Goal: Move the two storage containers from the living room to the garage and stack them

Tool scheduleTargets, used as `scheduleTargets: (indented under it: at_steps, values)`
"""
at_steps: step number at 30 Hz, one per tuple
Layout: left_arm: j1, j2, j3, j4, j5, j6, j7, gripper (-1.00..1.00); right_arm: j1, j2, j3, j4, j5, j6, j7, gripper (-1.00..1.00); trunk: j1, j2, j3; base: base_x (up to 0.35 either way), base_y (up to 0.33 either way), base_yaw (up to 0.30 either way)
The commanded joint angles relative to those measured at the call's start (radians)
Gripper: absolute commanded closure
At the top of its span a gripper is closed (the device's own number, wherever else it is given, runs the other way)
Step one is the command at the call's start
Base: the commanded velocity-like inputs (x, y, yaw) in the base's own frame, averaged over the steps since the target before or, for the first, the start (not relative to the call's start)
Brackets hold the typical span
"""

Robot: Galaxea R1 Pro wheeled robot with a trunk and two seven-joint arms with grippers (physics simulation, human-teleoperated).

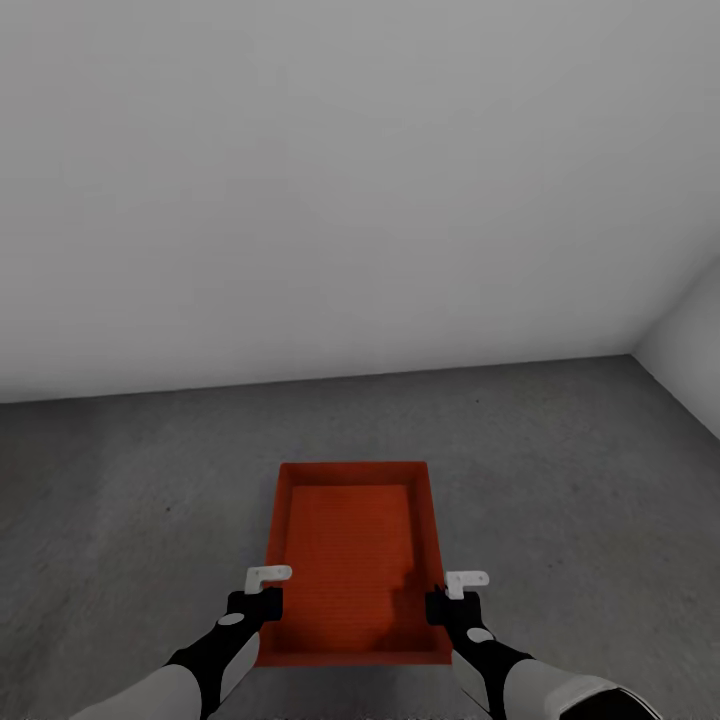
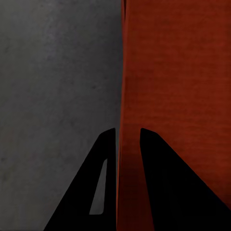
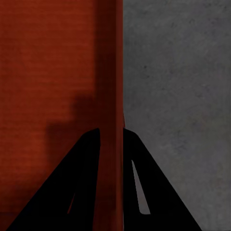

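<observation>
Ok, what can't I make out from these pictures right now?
- Whether the container rests on the floor or hangs above it: the head view looks down at an angle.
- Whether there is a second container out of view.
- Left gripper and right gripper contact pressure on the walls: the fingers straddle each wall, but their pads are dark.

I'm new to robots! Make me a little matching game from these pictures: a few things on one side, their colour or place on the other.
Things:
1. storage container
2. floor
3. wall
4. left claw

Descriptions:
A. plain white
B. red-orange
C. on the bin's long side wall, at the head view's left
D. dark grey, mottled

Pairs: 1-B, 2-D, 3-A, 4-C
</observation>
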Motion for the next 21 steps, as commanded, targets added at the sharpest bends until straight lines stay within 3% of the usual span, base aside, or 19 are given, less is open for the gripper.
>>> scheduleTargets:
  at_steps: [1,10,21]
  values:
    - [-0.001,0.046,0.02,-0.003,0.0,-0.034,0.011,1.0,0.0,-0.004,-0.054,0.004,-0.009,-0.005,0.0,1.0,0.0,-0.001,-0.002,0.0,0.0,0.0]
    - [-0.001,0.045,0.02,-0.003,0.0,-0.034,0.011,1.0,0.0,-0.003,-0.054,0.004,-0.01,-0.009,-0.001,1.0,0.0,-0.001,-0.004,0.036,0.0,0.0]
    - [-0.001,0.046,0.02,-0.002,0.0,-0.034,0.011,1.0,0.0,-0.003,-0.054,0.004,-0.01,-0.01,-0.008,1.0,0.0,-0.001,-0.004,0.241,0.0,0.0]
